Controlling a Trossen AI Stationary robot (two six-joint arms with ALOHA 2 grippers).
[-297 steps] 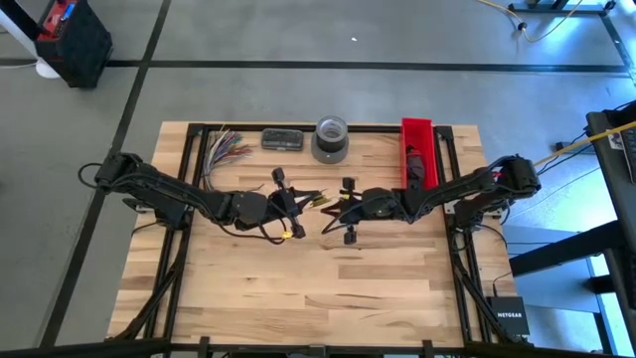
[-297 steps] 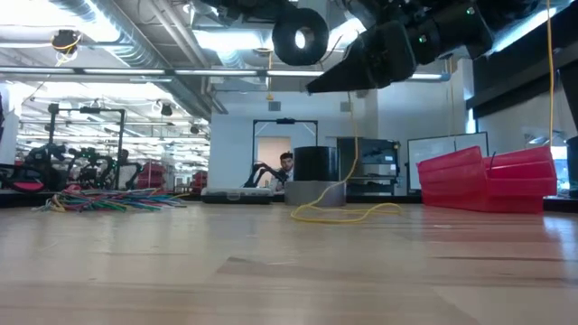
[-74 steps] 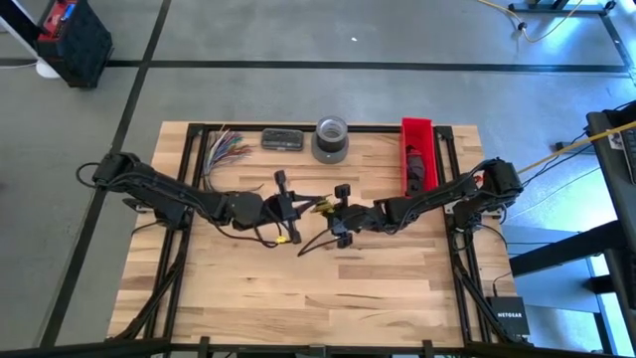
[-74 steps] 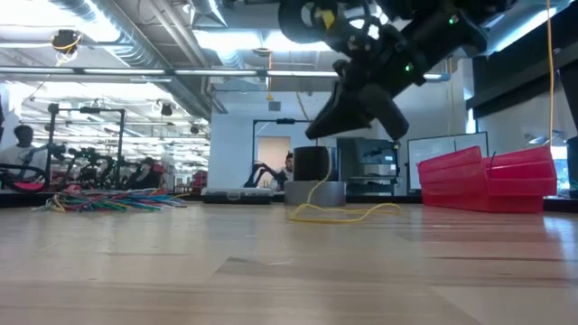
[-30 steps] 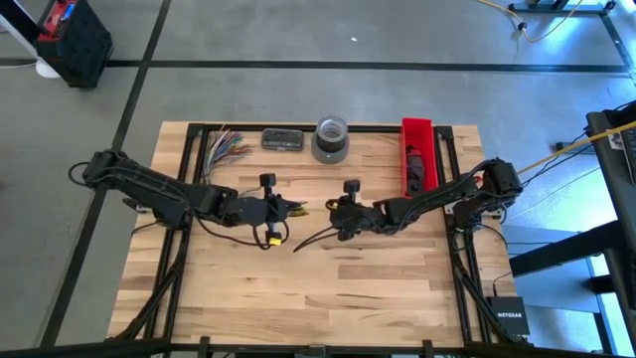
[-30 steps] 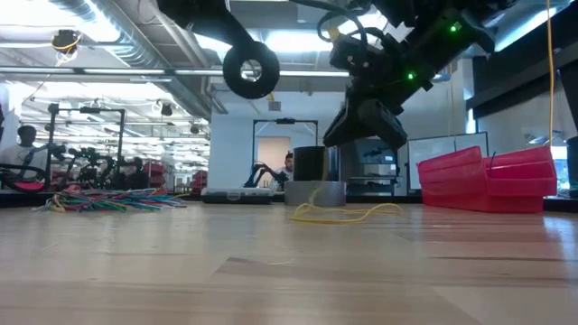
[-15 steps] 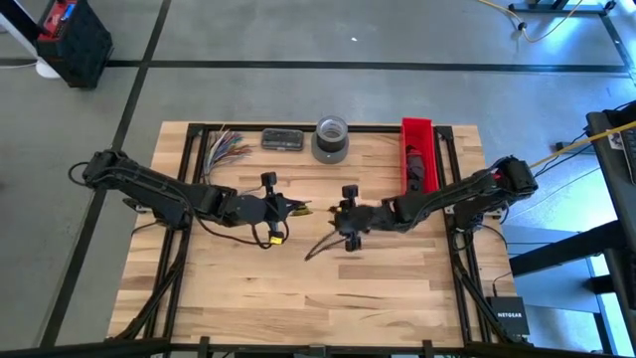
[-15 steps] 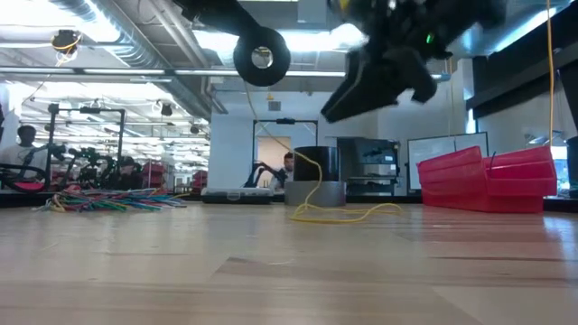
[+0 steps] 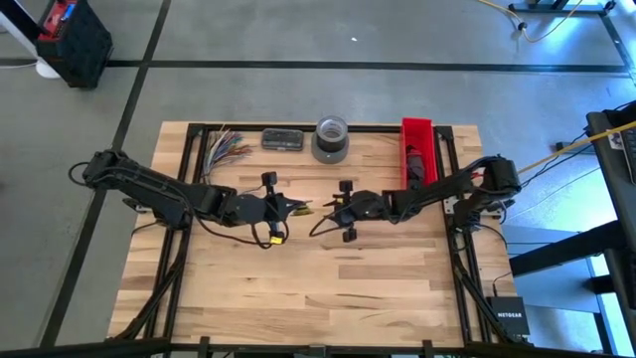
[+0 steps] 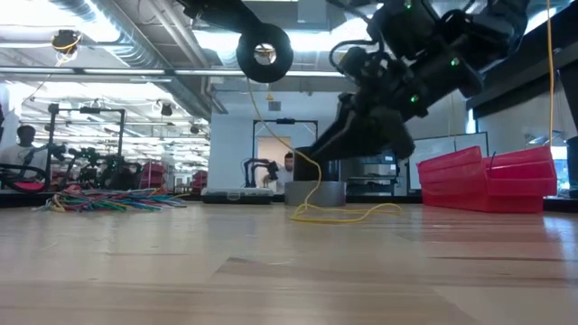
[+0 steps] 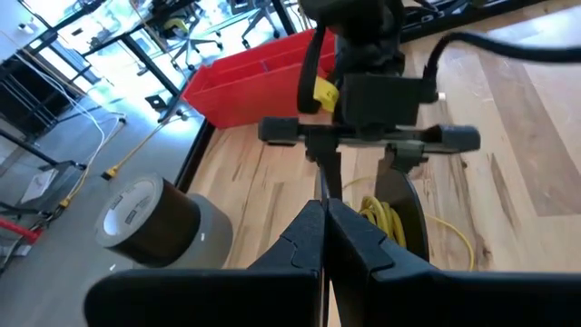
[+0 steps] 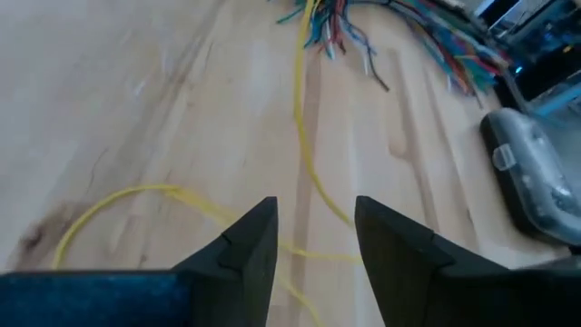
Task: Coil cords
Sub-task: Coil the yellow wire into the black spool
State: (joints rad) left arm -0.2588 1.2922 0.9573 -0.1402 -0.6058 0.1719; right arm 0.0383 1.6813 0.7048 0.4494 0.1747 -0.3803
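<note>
The cord here is thin and yellow [image 10: 312, 185]. It hangs from my left gripper [image 9: 298, 209], which is shut on it above the table's middle, and ends in loose loops [image 10: 348, 214] lying on the wood. My right gripper [image 9: 326, 209] faces the left one from the table's right, a short gap away. It is open and low over the table in the low view [image 10: 307, 155]. In the right wrist view [image 12: 313, 213] the cord [image 12: 304, 136] runs on the table below the gap between its fingers, which touch nothing. My left gripper pinches the yellow cord's upper part [image 9: 303, 209] between its two shut fingers, which lie about level and point toward the table's right. The exact spot is hidden by the fingers in the left wrist view [image 11: 324, 218]. The cord hangs slack below, its lower loops [image 11: 386, 218] on the table.
At the far edge stand a grey tape roll [image 9: 331, 139], a red bin [image 9: 418, 149], a dark flat case [image 9: 282, 139] and a fan of multicoloured wires [image 9: 227, 149]. People show in the room behind [image 10: 287, 162]. The near half of the table is bare wood [image 9: 318, 288].
My right gripper has come down lower, still near the left gripper. My left gripper has moved a little, and the cord now hangs from it in a long slack curve to the loops on the table.
</note>
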